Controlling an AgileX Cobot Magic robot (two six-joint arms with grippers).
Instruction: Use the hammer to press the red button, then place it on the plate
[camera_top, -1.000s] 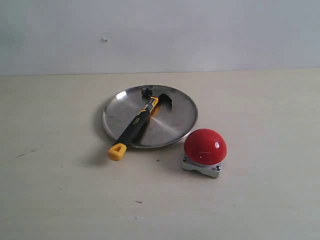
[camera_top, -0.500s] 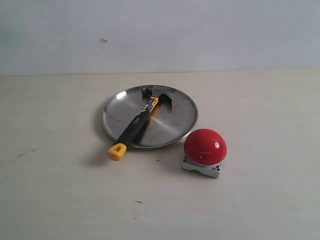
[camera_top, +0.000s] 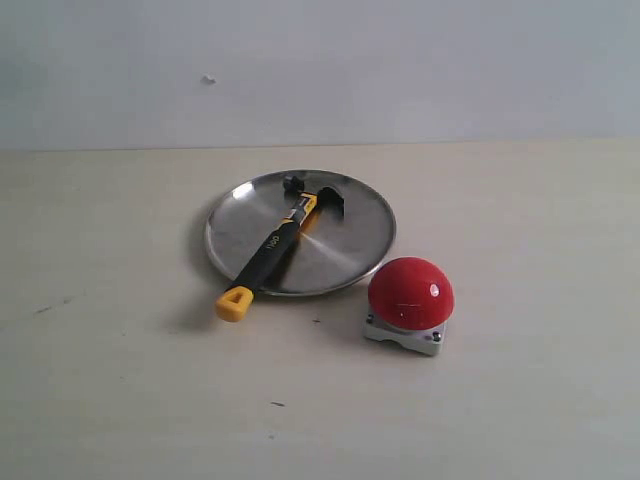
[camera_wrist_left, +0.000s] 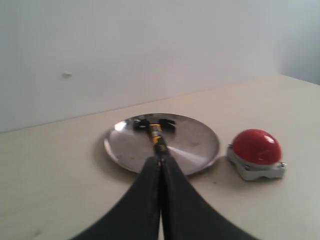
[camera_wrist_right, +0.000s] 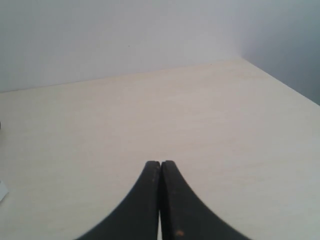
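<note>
Hammer (camera_top: 277, 243) lies across plate (camera_top: 350, 240), head at 12 o'clock, yellow end overhanging rim at 7; red button (camera_top: 410, 292) just beside rim at 4; left gripper (camera_wrist_left: 160, 162) and right gripper (camera_wrist_right: 160, 165) clenched, empty; likely best: left opens wide, grasps mid-handle squarely.

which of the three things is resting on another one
The hammer: its head lies in the plate and its handle crosses the rim. The red button stands apart on the table.
</note>
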